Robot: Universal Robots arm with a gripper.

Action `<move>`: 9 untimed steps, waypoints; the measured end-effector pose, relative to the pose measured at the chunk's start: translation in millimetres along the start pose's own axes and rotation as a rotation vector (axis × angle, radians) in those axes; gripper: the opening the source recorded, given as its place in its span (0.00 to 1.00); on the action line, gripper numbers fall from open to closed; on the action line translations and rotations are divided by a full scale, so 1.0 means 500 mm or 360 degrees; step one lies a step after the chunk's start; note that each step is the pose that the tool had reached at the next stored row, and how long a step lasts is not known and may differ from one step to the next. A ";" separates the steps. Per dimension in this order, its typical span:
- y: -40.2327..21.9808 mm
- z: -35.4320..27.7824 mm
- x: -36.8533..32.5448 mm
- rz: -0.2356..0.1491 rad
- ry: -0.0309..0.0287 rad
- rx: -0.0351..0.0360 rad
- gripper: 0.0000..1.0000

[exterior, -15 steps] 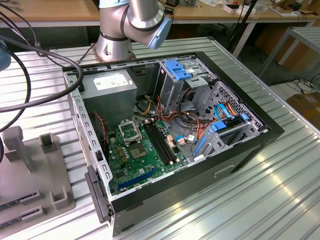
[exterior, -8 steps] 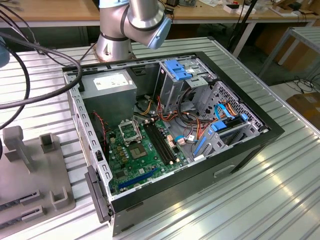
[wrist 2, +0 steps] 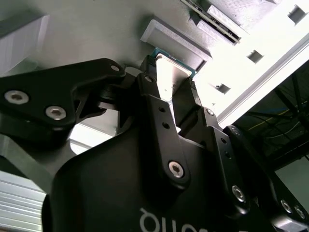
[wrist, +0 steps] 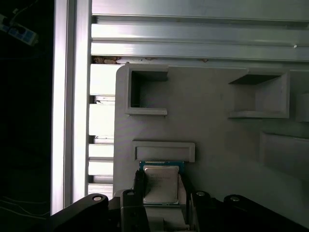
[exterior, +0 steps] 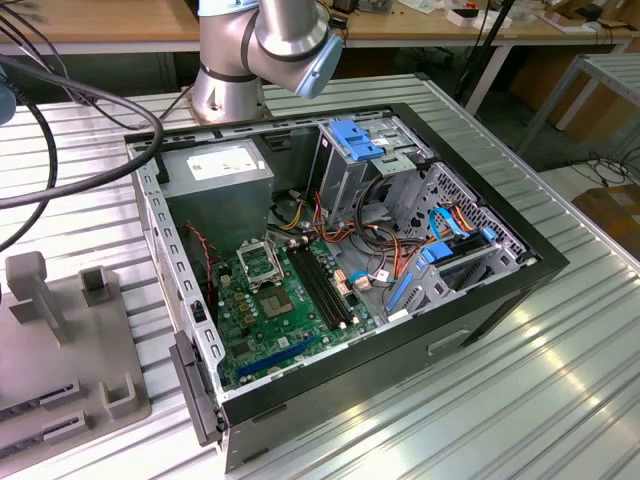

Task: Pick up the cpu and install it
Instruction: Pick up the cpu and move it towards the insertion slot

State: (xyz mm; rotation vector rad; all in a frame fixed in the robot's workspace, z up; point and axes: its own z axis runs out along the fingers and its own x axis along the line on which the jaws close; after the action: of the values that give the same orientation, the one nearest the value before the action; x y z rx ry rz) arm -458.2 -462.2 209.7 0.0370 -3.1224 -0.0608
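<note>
The cpu [wrist: 161, 182] is a small square chip with a silver-grey top and a green edge. It sits on the grey fixture plate [wrist: 212, 125], just in front of a low raised bar [wrist: 164, 151]. My gripper [wrist: 161, 193] has one black finger against each side of the chip and is shut on it. In the second wrist view the cpu [wrist 2: 170, 73] shows between the fingertips of the gripper [wrist 2: 169, 84]. In the exterior view the open computer case holds the green motherboard [exterior: 290, 315] with its silver-framed socket [exterior: 262, 262].
The grey fixture plate [exterior: 60, 350] with upright blocks lies at the exterior view's left, beside the case wall [exterior: 175, 290]. The arm's base [exterior: 235, 70] stands behind the case. Black cables [exterior: 80, 110] hang at the far left. Drive bays and wiring [exterior: 400, 200] fill the case's right part.
</note>
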 end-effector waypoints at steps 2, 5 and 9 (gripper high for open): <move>0.000 0.000 0.000 0.0000 0.00003 0.0000 0.39; 0.000 0.000 0.000 0.0000 0.00002 0.0000 0.39; 0.000 0.000 0.000 0.0000 0.00003 0.0000 0.39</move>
State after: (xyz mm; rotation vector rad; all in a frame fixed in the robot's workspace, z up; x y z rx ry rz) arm -458.3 -462.2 209.8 0.0370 -3.1222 -0.0605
